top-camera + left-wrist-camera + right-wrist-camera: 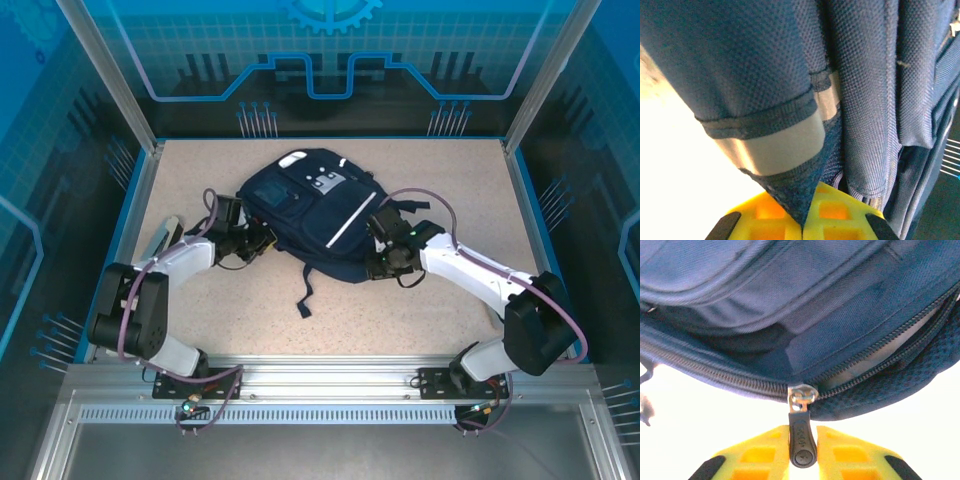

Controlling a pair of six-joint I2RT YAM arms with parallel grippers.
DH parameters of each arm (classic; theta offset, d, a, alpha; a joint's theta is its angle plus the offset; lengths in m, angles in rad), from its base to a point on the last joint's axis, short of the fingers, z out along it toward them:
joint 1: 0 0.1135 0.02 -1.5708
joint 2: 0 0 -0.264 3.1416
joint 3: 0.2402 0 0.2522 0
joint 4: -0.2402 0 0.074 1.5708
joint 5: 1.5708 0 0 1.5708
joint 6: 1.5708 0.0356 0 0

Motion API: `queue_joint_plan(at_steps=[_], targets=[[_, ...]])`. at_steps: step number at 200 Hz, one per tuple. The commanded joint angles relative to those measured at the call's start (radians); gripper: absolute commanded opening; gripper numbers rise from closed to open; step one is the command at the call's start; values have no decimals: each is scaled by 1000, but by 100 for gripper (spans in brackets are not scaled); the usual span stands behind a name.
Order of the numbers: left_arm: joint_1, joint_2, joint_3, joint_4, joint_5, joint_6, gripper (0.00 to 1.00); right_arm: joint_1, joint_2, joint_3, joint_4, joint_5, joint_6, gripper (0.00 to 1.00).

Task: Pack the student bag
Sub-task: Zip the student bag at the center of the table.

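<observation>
Jaws closed: right gripper (803, 462) pinches black zipper pull (802, 440), open zip rightward; left gripper (803, 225) pins navy-blue fabric student bag (310, 215).

Student bag (318, 215) at table (430, 330) centre

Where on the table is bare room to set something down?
Bare table: both far corners beside the student bag, and the near strip around its strap. Crowded: the bag's flanks, where the left end effector and right end effector grip.
</observation>
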Motion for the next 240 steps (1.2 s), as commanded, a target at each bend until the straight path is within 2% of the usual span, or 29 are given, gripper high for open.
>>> queue_joint_plan(at_steps=[1,37,68,102,124,141,174,240], targets=[[50,19,67,-24,-81,87,5,7,4,41,-13,-71,-33,25],[57,-34,48,-56,-70,59,39,52,7,67,-45,68,-15,41],[42,-142,-46,-51,-42,-51,56,113,69,115,-85,106,-69,47],[-46,-273,-136,-36,-71,-194,63,191,167,180,-107,168,-55,46],[-117,-327,-189,-15,-109,-289,64,226,232,213,-147,267,-6,42],[-160,-345,-224,21,-121,-347,65,243,271,232,-186,333,31,39],[-204,-338,-246,52,-123,-380,66,262,302,232,-182,353,45,34],[-233,-329,-242,68,-123,-399,66,285,323,270,-199,399,28,7]])
